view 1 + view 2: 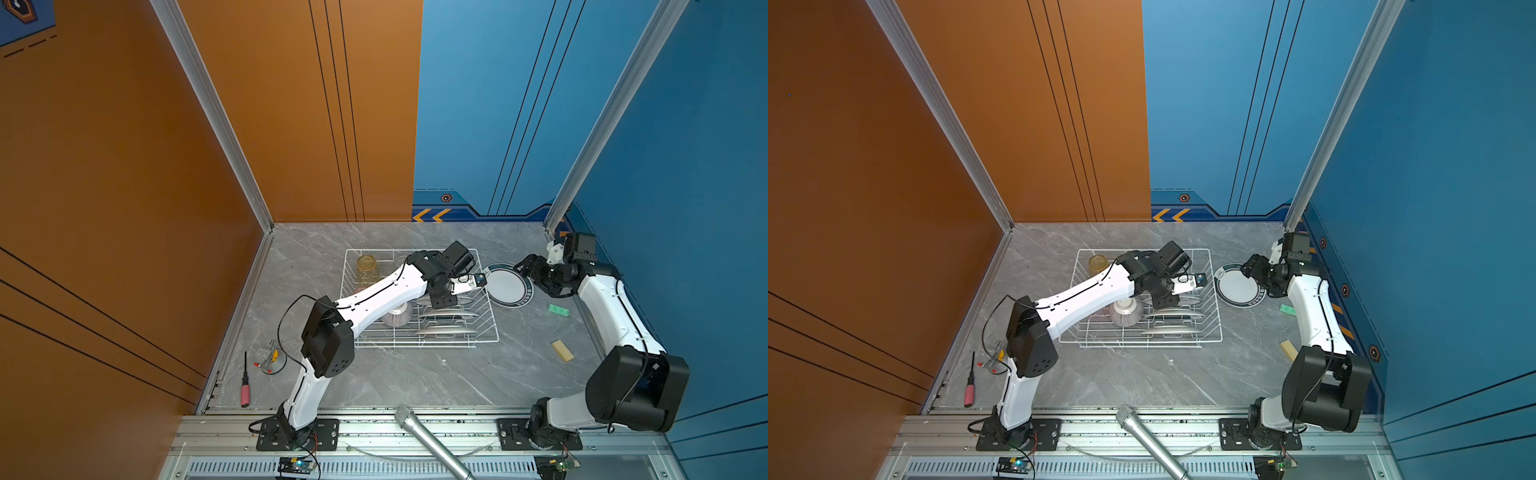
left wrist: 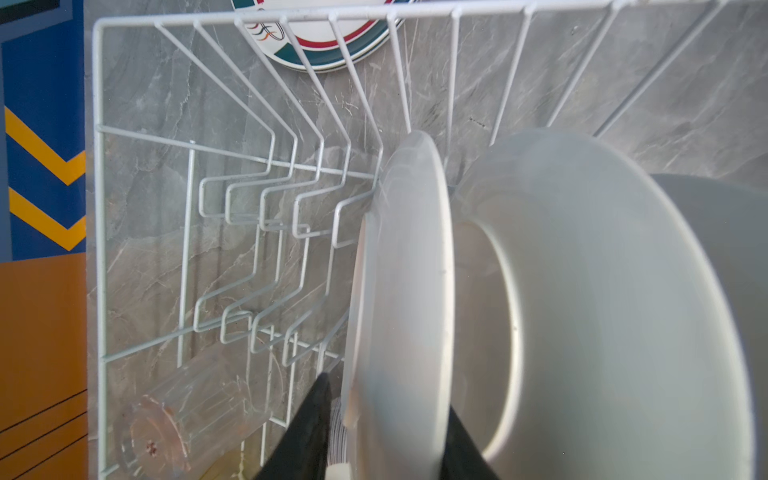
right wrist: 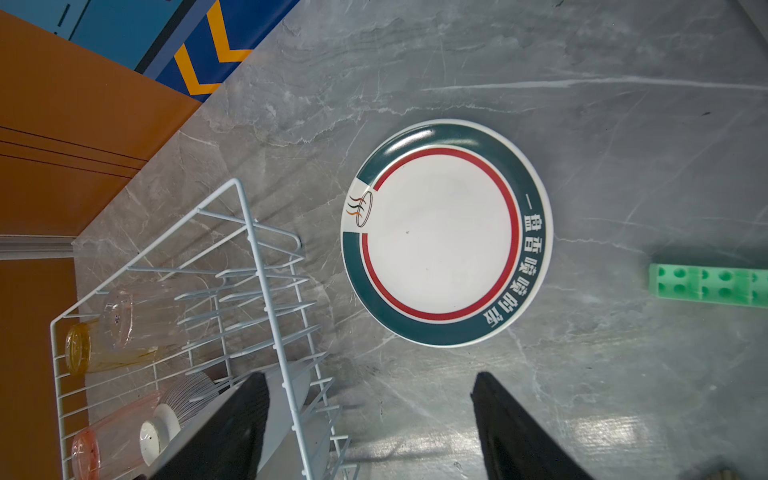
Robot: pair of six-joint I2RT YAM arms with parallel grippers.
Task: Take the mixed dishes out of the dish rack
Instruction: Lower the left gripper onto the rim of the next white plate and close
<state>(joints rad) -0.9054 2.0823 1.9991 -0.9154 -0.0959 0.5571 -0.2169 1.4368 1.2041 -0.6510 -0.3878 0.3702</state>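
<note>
Dish rack: smooth white-coated wire. Plate: glossy white glaze. Tumbler: clear ribbed glass. Tabletop: grey marble look, slight sheen. Green block: plastic. My right gripper fingers: matt black.

Racked plates blurred, cropped below

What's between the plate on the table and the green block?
Bare grey marble tabletop separates the round dark-rimmed plate and green studded block: right wrist view.

A robotics lab cell: aluminium frame, printed wall panels, arms bolted to rail.
</note>
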